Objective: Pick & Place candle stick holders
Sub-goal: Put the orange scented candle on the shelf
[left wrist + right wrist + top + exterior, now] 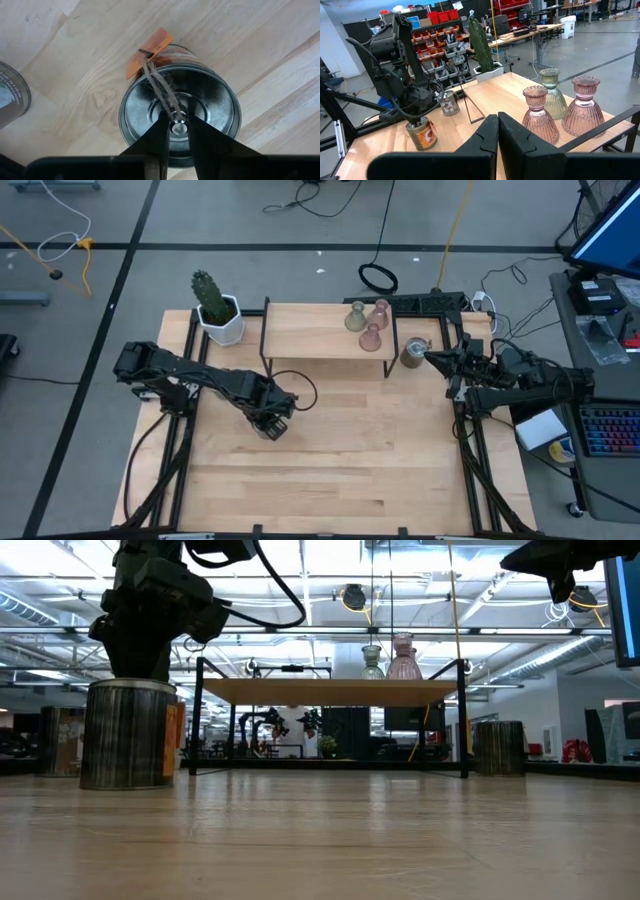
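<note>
A squat silver cup [180, 107] with a twine loop and an orange tag [150, 50] stands on its base on the table [340, 470], left of centre. My left gripper [178, 131] points straight down into it, slightly open. Its fingers stand on either side of the small socket [177, 127] in the cup's middle. A second silver cup [413, 352] stands by the shelf's right end, close to my shut right gripper [430, 358], which is level and holds nothing. Two pink holders [538, 116] [583, 107] and a green one [552, 95] stand on the raised shelf [330, 330].
A third silver cup [449, 103] stands on the table beyond the left gripper. A white pot with a cactus [218, 310] sits at the far left corner. The shelf's black legs [463, 720] rise from the table. Bare wood lies across the near half.
</note>
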Robot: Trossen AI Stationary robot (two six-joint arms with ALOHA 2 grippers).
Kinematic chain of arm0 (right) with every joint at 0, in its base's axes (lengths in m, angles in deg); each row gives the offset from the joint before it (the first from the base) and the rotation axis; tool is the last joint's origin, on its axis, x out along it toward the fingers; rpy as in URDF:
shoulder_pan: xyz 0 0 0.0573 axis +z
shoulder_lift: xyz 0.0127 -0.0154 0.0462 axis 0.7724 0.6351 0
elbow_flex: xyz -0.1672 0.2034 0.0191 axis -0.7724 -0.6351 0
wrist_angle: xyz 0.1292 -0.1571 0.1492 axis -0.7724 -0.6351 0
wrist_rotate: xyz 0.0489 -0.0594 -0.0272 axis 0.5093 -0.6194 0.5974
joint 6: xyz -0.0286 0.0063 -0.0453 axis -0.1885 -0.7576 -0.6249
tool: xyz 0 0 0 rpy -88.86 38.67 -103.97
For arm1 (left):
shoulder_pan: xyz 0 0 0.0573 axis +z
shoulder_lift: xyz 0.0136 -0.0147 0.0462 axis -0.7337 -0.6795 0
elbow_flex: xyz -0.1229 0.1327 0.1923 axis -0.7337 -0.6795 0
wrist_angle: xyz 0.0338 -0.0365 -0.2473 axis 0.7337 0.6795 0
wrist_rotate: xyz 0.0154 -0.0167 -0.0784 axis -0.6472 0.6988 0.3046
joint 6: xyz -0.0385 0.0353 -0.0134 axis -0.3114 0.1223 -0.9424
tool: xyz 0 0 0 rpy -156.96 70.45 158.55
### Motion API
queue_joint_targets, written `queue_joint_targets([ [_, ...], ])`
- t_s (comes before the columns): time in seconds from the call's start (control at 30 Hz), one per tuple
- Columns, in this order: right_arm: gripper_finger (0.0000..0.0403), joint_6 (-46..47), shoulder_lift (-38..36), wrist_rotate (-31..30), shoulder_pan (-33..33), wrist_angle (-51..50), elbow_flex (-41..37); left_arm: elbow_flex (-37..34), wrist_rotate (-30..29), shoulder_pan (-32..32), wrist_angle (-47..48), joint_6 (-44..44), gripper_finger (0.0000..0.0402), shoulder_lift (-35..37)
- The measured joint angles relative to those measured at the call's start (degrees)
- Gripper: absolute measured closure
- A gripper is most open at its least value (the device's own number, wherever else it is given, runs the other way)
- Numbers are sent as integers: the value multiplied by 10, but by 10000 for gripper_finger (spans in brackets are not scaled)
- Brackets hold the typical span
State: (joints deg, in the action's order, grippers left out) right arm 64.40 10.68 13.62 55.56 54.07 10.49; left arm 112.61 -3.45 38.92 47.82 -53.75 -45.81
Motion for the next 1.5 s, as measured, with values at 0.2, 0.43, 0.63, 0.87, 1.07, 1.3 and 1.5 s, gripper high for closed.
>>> queue_joint_targets([
  [0.2,399,0,0,0,0,0,0,0,12,1,-2,14,326,0],
  [0.43,399,0,0,0,0,1,0,-3,25,5,2,-2,325,18],
  [0.63,399,0,0,0,0,1,0,-3,26,5,1,-14,325,29],
  [0.87,399,1,0,0,0,1,0,-3,26,7,1,-21,325,31],
  [1.07,399,2,0,0,0,1,0,-2,23,7,1,-30,325,32],
  [1.3,399,2,0,0,0,1,0,-2,-2,7,1,-45,325,59],
  [1.5,399,2,0,0,0,1,0,0,-8,7,-22,-56,325,77],
])
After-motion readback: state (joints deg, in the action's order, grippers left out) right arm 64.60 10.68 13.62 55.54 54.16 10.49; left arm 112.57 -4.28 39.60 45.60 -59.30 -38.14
